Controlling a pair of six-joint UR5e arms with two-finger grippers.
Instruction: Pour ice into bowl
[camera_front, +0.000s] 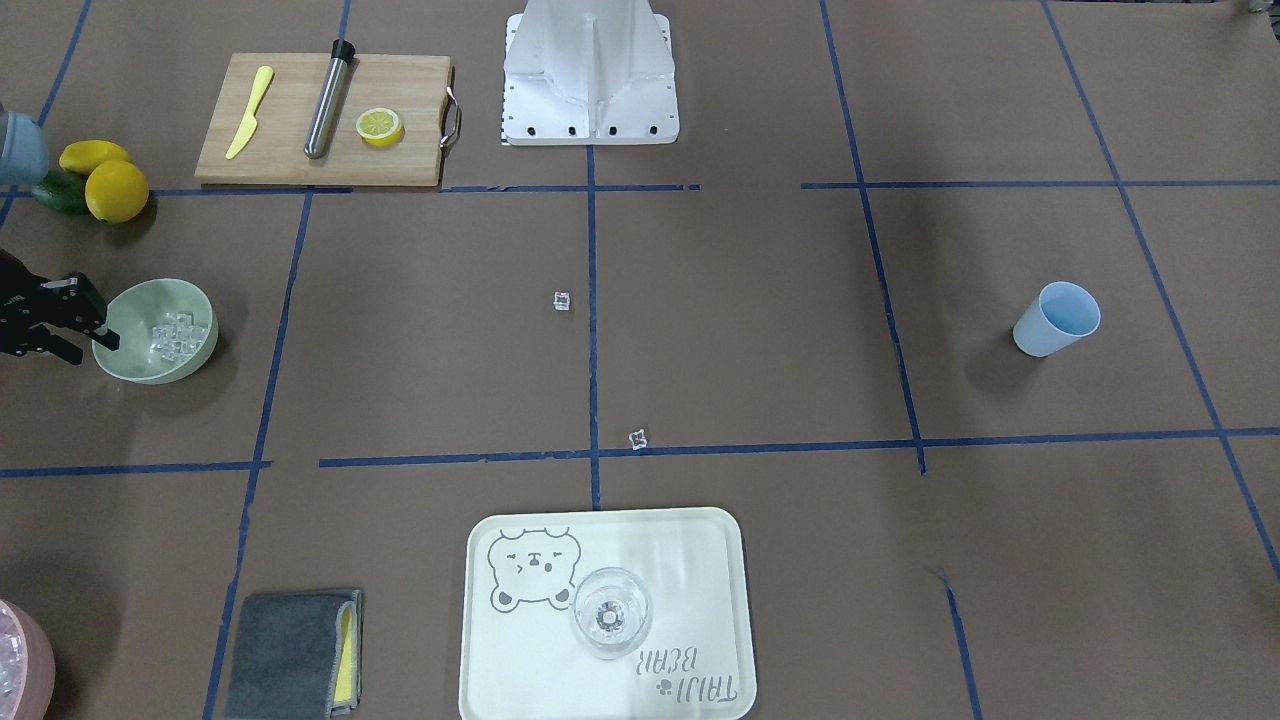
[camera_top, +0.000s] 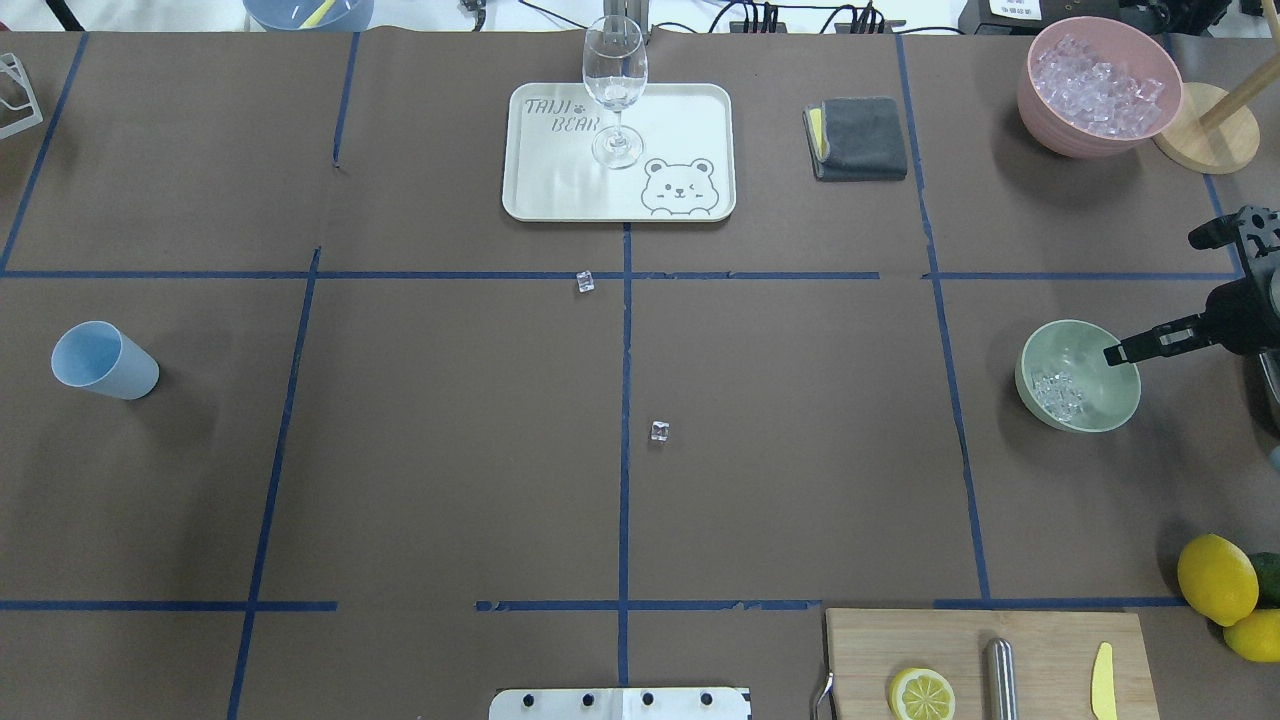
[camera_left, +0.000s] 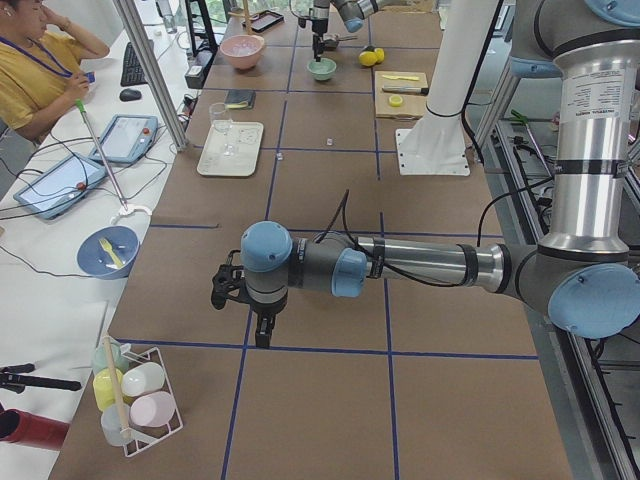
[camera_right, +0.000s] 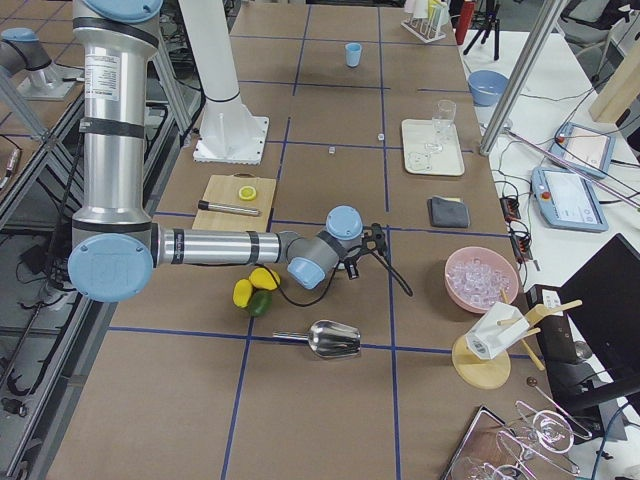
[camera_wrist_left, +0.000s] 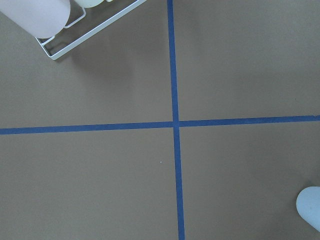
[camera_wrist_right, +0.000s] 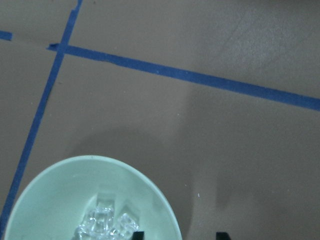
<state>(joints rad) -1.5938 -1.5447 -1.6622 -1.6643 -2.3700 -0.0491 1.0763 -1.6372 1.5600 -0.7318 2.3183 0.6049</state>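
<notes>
— Right gripper (camera_wrist_right: 179, 236) first: what is it doing at the bowl (camera_top: 1100, 402)?

— Its jaws stand apart and straddle the rim, one fingertip inside and one outside, at the bottom edge of the right wrist view. Nothing is pinched. I read that as having just let go of the thin wall, since the rim is the only part of a round bowl that two fingers can span.

— And the ice (camera_top: 1058, 392)?

— A small heap lies in the bowl's bottom, at the right of the overhead view. A stray cube (camera_top: 659, 432) sits on the table at mid-frame, and a second cube (camera_top: 585, 282) lies just below the tray (camera_top: 560, 190).

— So the pour looks done?

— Largely, I'd judge. The blue cup (camera_top: 103, 361) stands upright at the far left, well apart from the bowl, and looks empty. The pink container (camera_top: 1050, 125) at upper right holds plenty more ice.

— Left gripper (camera_left: 225, 290)?

— It hangs over bare table, far from everything in play, probably to keep clear. Only the side view shows it, so I cannot tell whether its jaws are apart or together.
</notes>
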